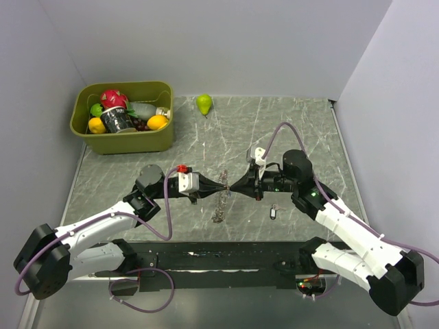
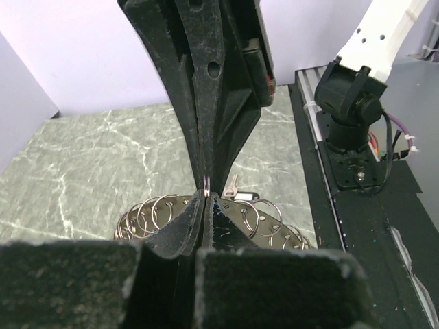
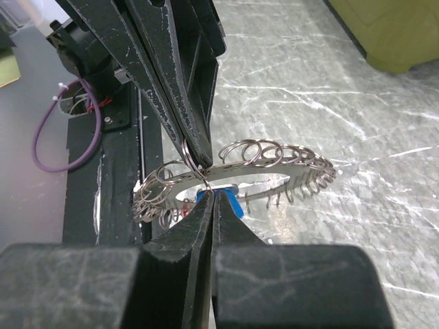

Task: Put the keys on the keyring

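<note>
Your left end effector [image 1: 214,186] and right end effector [image 1: 235,186] meet tip to tip over the middle of the counter [image 1: 309,130], both pinched shut on the keyring [image 1: 220,203] between them. A loose key [image 1: 273,213] lies toward the near edge, nearest your right end effector.

Keyring [image 3: 274,168]: flat grey ring, rim fringed with small wire loops, at mid-table. Blue-tagged key [image 3: 231,205] under its near rim; dark-tagged key [image 1: 273,213] lies apart on the tabletop.
</note>
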Tool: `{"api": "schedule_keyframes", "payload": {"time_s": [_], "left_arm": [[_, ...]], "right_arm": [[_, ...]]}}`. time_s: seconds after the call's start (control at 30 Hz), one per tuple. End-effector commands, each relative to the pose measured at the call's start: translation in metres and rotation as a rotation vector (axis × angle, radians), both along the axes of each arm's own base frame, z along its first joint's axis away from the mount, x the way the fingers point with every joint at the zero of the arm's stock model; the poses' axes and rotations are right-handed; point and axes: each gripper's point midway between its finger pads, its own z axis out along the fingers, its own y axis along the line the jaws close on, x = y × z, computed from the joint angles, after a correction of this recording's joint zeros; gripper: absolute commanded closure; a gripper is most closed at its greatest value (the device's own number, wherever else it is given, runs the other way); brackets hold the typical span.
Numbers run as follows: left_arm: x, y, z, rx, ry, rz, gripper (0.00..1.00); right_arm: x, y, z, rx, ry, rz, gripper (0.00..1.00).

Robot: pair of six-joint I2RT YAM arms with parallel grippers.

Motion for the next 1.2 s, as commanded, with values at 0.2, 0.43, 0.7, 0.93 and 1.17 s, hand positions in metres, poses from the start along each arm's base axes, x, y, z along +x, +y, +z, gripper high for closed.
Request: {"api": "schedule_keyframes", "payload": {"time_s": [0.2, 0.43, 0.7, 0.93, 1.17], "left_arm": [[-0.027, 0.005, 0.054, -0.142, -0.165, -0.106, 0.99], [-0.029, 0.004, 0.053, -0.14, -0.158, -0.114, 0.99], [-0.031, 0.004, 0.054, -0.146, -0.157, -0.126, 0.99], [-0.03, 0.005, 0.055, -0.147, -0.162, -0.123, 0.99], [-0.03, 0.002, 0.055, -0.146, -0.158, -0.135, 0.99]], "right_arm": [[0.005, -0.014, 0.03, 0.058, -0.124, -0.103, 0.45], [-0.011, -0.015, 0.051, 0.114, -0.183, -0.045, 0.32], [-0.03, -0.004, 0.071, 0.182, -0.181, 0.099, 0.44], [-0.035, 0.002, 0.075, 0.224, -0.157, 0.146, 0.53], [-0.036, 0.004, 0.073, 0.225, -0.143, 0.162, 0.62]]}}
